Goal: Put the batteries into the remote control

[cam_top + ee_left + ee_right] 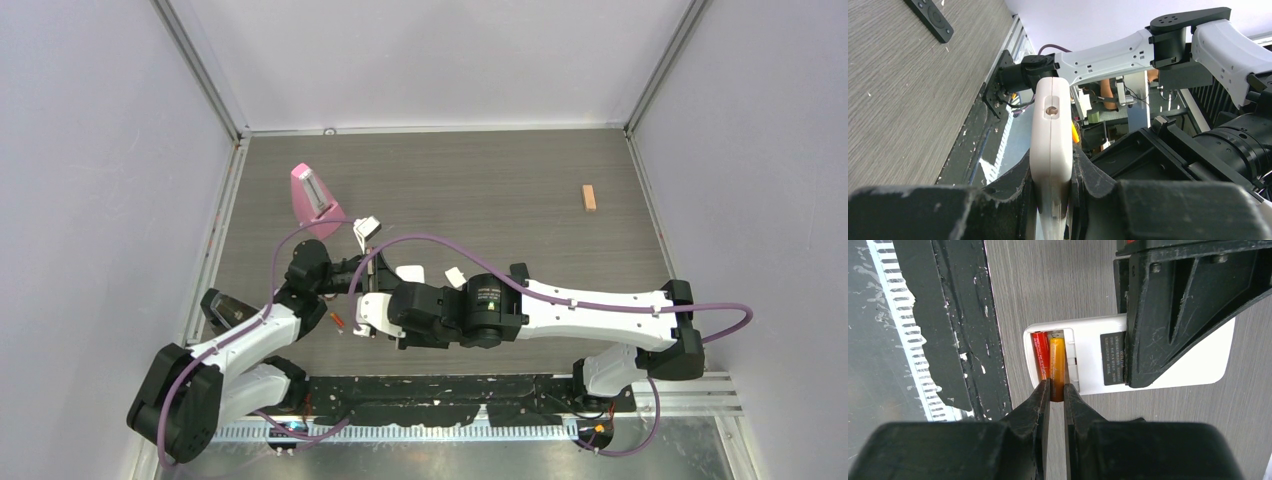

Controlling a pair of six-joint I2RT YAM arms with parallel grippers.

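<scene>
Left jaws clamp white remote (1050, 135); right jaws pinch orange battery (1057, 365) beside red battery (1041, 355); a skewed push may pop it out.

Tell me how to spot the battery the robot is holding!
Where both arms meet, the left gripper clamps a white remote. Its open bay shows two batteries side by side. Yours is the orange battery, pinched by the right gripper, next to the red battery.
</scene>
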